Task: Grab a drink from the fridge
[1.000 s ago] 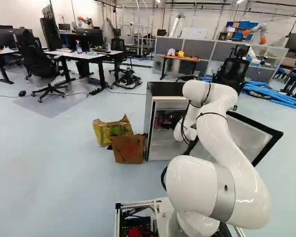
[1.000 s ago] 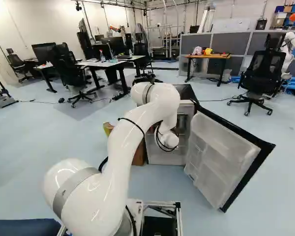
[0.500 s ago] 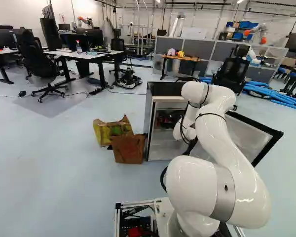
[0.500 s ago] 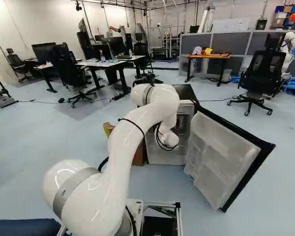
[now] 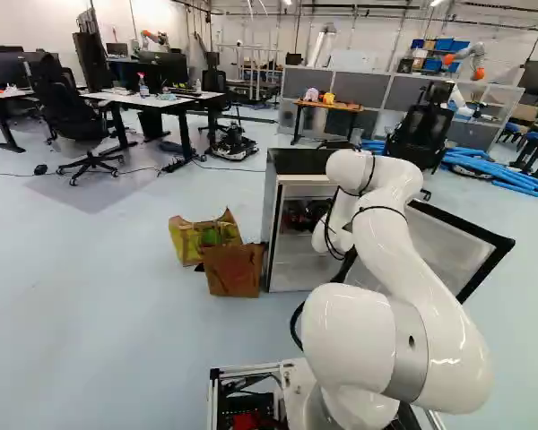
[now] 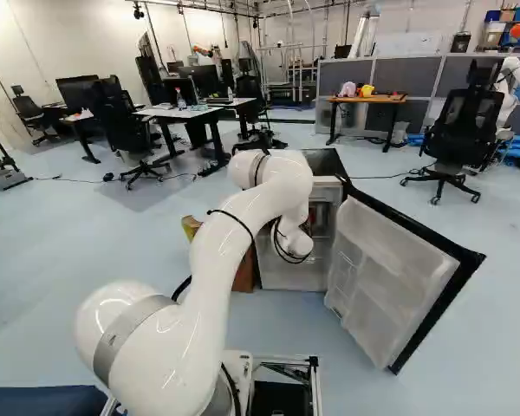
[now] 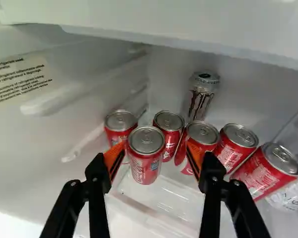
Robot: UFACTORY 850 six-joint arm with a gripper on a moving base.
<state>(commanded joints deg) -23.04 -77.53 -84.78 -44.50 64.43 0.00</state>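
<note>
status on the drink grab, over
Gripper open, empty. Nearest red can upright, lined up between its fingers, not gripped. Other red cans close behind and beside it.

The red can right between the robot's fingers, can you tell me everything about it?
The red drink can looks like shiny metal, with pale print, a small blue patch and a silver lid with a pull tab. It looks unopened. It stands upright on the fridge shelf, between the gripper's open fingers, not gripped. Two red cans stand close behind; I can't tell whether they touch it.
</note>
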